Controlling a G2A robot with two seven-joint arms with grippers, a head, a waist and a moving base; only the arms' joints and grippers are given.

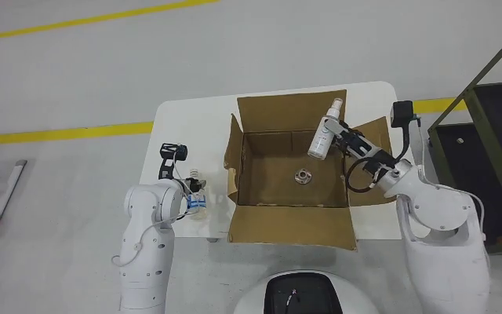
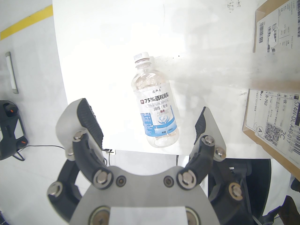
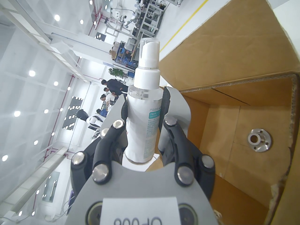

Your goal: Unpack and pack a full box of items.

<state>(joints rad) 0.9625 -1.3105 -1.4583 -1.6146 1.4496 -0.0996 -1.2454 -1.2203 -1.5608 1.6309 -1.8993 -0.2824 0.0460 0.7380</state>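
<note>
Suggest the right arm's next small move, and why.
Probably carry the spray bottle outward to the table: the right gripper, jaws shut, holds it over the box edge, a clear bottle already lies outside, and one metal flange sits inside.

White table [image 1: 188, 125] on grey floor [image 1: 78, 63]; yellow line [image 1: 70, 132] beside it; black handheld device [image 2: 10, 129] on the floor

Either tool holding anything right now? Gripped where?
Right tool is shut on the spray bottle, clamped on its body below the pump head. Left tool is open and holds nothing; the clear bottle lies on the table beneath it.
</note>
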